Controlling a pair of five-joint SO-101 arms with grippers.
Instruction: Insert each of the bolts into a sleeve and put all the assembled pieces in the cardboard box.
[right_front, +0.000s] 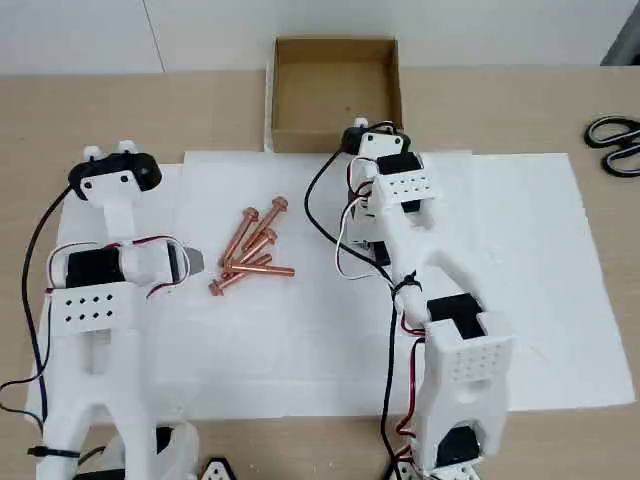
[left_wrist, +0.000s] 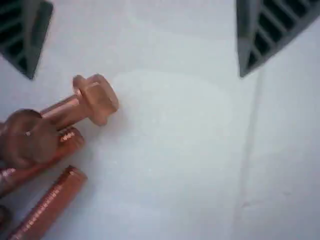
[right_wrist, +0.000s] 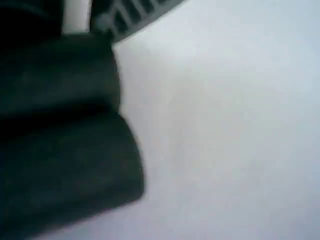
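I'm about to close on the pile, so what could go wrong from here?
The bolts lie heaped and crossing, so the open left claw may pinch two or scatter them over the white sheet. The nearest bolt head sits off to one side of the claw's opening; closing now could knock it aside rather than grip it.

High view overlooks table (right_front: 520, 100); close, downward left wrist view shares bolts (left_wrist: 95, 98).

Copper-coloured bolts (right_front: 250, 250) with flanged hex heads lie flat in a loose, overlapping cluster left of centre in the high view, most shanks angled toward the upper right. The cardboard box (right_front: 335, 100), brown, square and open-topped, stands upright at top centre, well apart from them.
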